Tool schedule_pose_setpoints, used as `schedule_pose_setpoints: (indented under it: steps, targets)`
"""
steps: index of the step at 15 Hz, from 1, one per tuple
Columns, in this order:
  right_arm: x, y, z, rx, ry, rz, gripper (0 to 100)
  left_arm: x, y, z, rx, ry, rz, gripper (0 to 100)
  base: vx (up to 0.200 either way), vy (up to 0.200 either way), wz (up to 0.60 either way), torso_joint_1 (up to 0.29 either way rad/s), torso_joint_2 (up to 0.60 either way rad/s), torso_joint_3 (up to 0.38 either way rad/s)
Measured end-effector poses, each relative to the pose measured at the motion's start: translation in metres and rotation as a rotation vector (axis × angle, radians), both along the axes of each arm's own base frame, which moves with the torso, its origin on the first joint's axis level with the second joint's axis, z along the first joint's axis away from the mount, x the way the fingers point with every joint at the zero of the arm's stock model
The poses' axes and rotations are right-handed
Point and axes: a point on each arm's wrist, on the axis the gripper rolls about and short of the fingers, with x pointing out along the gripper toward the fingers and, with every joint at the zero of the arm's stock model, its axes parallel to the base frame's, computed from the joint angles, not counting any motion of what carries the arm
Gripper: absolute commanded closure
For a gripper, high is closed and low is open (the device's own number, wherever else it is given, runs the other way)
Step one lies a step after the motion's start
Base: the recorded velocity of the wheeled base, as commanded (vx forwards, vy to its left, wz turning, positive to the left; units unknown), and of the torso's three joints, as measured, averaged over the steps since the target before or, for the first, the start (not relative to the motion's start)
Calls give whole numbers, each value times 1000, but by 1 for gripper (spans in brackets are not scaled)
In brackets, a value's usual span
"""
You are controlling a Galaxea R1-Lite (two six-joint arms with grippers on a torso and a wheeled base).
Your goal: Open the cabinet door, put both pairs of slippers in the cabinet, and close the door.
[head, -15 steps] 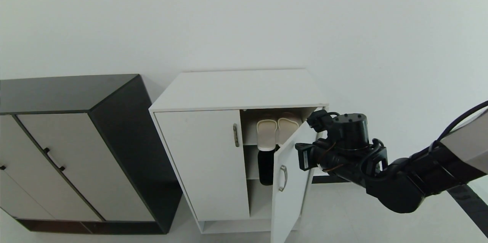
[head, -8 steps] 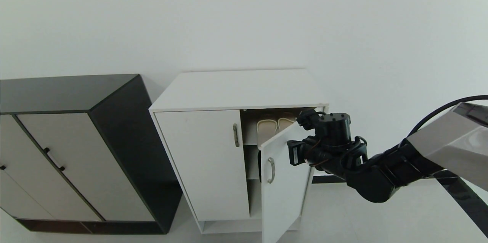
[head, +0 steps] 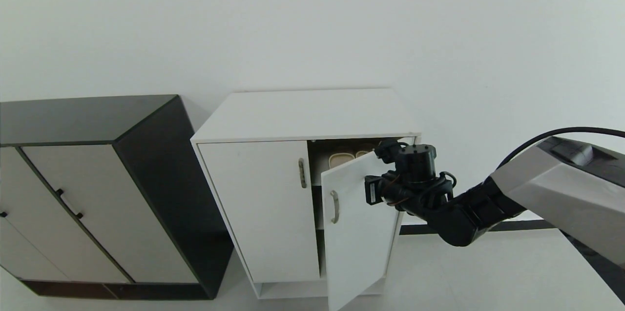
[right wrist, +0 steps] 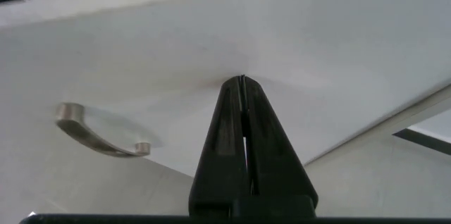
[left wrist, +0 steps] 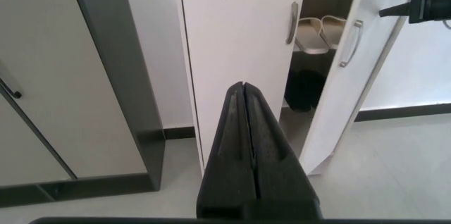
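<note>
The white cabinet (head: 302,115) has its left door shut and its right door (head: 354,233) partly ajar. My right gripper (head: 382,149) is shut, with its tips (right wrist: 243,82) pressed against the door's outer face near the top edge, beyond the metal handle (right wrist: 99,136). A cream pair of slippers (left wrist: 320,32) rests on the top shelf, and a black pair (left wrist: 304,89) stands on the shelf below. From the head view only the cream slippers' heels (head: 342,158) peek over the door. My left gripper (left wrist: 243,89) is shut on nothing, low and well back from the cabinet.
A black cabinet with grey doors (head: 97,179) stands right beside the white one on its left. A plain wall runs behind both. Open floor (head: 488,272) with a dark strip (head: 517,225) lies to the right of the ajar door.
My right gripper has moved left, pushing the right door well toward shut. The gap has narrowed and the door now covers most of the slippers.
</note>
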Motion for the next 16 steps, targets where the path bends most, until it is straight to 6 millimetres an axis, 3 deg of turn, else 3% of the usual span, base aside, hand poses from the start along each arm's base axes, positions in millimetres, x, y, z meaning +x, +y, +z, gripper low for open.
schedule_pose_setpoints:
  steps: [16]
  targets:
    - [42, 17, -1, 4, -11, -16, 100, 0, 0, 0, -4, 0, 1, 100, 0, 0, 0, 0, 0, 0]
